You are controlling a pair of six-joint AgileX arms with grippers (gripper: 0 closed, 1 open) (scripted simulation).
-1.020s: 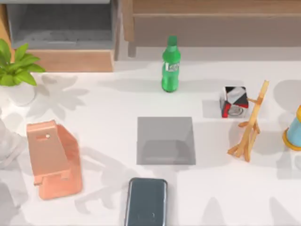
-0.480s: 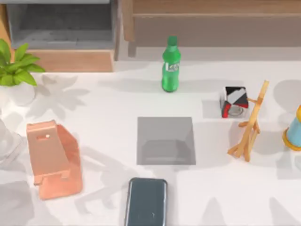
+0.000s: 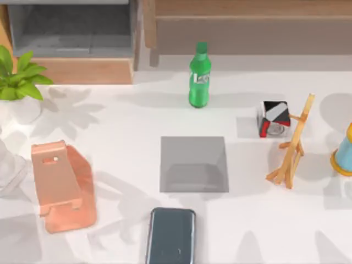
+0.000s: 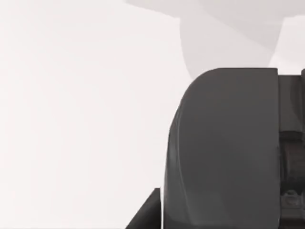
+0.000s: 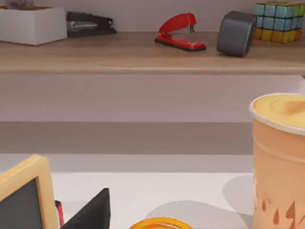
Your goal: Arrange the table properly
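Note:
The white table (image 3: 121, 121) carries a grey square mat (image 3: 193, 164) at its middle. A dark phone (image 3: 171, 235) lies flat at the front edge. To the left stands a salmon phone stand (image 3: 61, 186). A green bottle (image 3: 199, 76) stands upright at the back. Right of the mat sit a black, red and white cube (image 3: 273, 119) and a wooden easel (image 3: 292, 144). A dark grey computer mouse is close to my left gripper (image 4: 224, 152), against bare white tabletop (image 4: 71, 114). From the right wrist I see the easel's framed board (image 5: 24, 195) and a peach cup (image 5: 281, 157).
A potted plant (image 3: 19, 82) stands at the back left, and a blue and yellow object (image 3: 344, 151) at the right edge. Wooden furniture with a grey recess (image 3: 69, 27) lines the back. Its shelf (image 5: 143, 52) holds a red stapler (image 5: 180, 32) and a colour cube (image 5: 280, 19).
The soft shadow at the table's front left corner has spread and shifted a little. None of the objects has moved.

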